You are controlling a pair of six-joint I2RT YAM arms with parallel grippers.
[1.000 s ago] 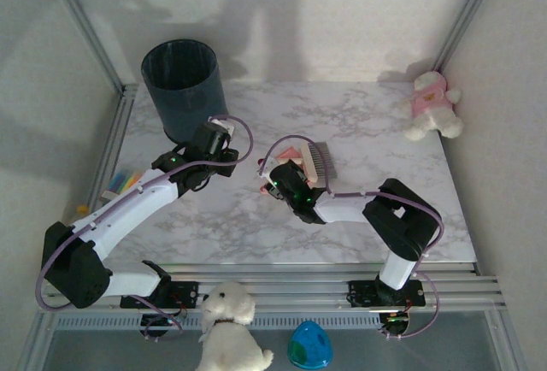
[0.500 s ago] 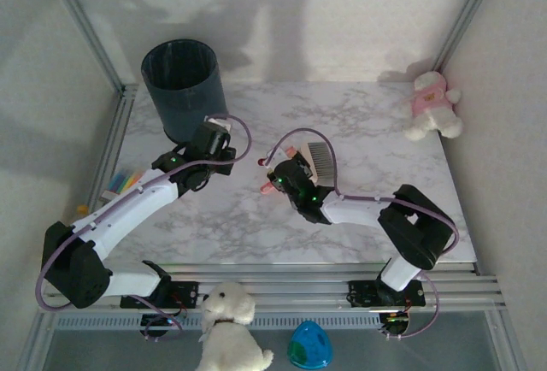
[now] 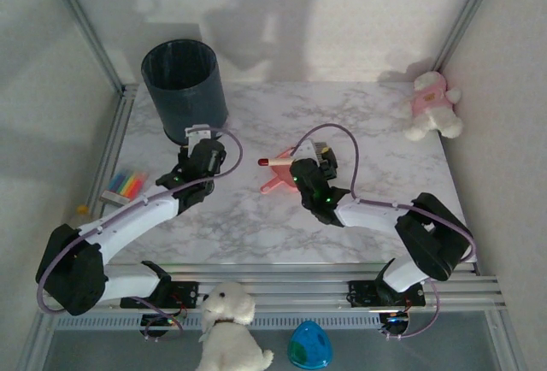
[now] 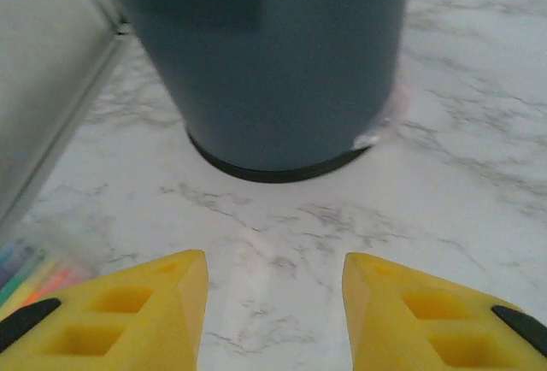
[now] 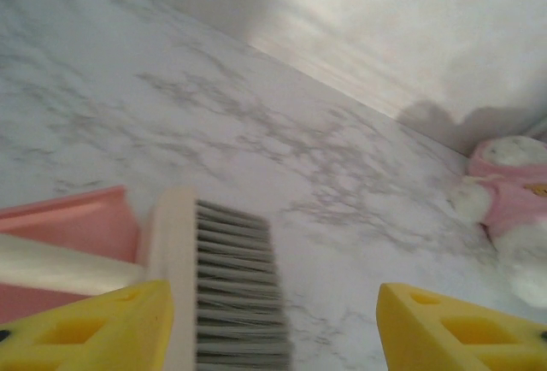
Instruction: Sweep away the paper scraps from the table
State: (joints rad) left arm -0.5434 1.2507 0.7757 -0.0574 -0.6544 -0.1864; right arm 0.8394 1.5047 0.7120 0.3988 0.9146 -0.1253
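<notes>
White marble-patterned tabletop [image 3: 376, 209]: I cannot tell where the paper scraps lie. Dark blue-grey round bin [image 3: 184, 89] stands far left, just ahead of my left tool [image 4: 273, 303], which is spread and empty. Pink plastic dustpan [image 5: 77, 217] and pale grey-bristled brush [image 5: 226, 277] lie mid-tabletop. The right tool [image 5: 275, 320] is spread, clear of the brush. Right arm is nearer.

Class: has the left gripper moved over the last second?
Yes. The left gripper has shifted left, from beside the bin's right edge to in front of its base.

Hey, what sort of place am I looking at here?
Likely a robotics test bench: marble-pattern table framed by aluminium rails, left arm and right arm bolted at its edge, pink plush toy as prop.
</notes>
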